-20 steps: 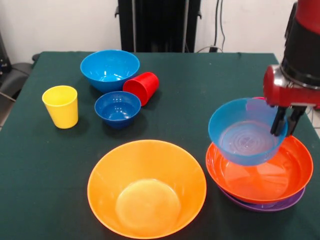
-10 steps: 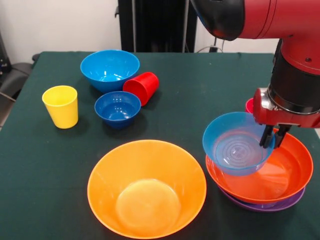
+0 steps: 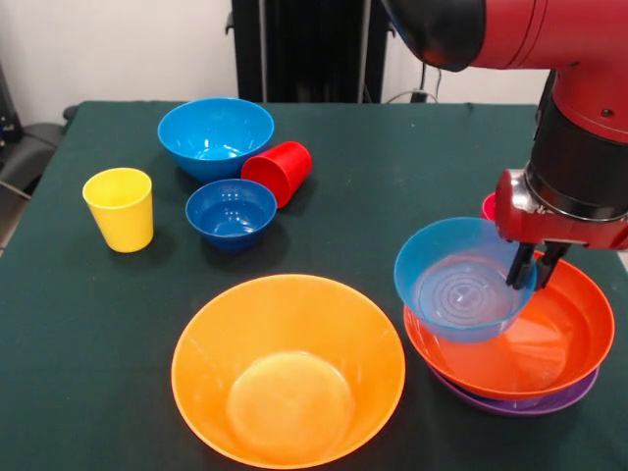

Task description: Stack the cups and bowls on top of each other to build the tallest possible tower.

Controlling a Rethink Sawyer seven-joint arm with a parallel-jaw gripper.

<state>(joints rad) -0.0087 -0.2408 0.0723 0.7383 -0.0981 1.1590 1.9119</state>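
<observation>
Pale blue translucent plastic forms the round bowl (image 3: 461, 280) that the red and black arm's gripper (image 3: 531, 272) pinches by its right-hand rim, one dark finger inside the wall and one outside, jaws closed on the plastic. This bowl hangs tilted, its open mouth turned up and toward the camera, above the left part of the wide glossy red-orange bowl (image 3: 549, 353), overhanging that bowl's left rim; whether the two touch cannot be told. The red-orange bowl sits nested in a shallow purple plastic bowl (image 3: 515, 404), of which only a thin crescent of rim shows below, at the table's right side. A small piece of a pinkish-red object (image 3: 489, 206) peeks out just behind the held bowl, beside the gripper's body. The huge orange plastic bowl (image 3: 287, 368) stands upright at the near middle of the dark green tablecloth (image 3: 98, 343). Farther back on the left stand a large bright blue bowl (image 3: 215, 135) and a smaller deep blue bowl (image 3: 231, 213), both upright, with a red plastic cup (image 3: 278, 172) lying on its side between them and to their right. A yellow plastic cup (image 3: 120, 208) stands upright near the left edge, apart from the others.
</observation>
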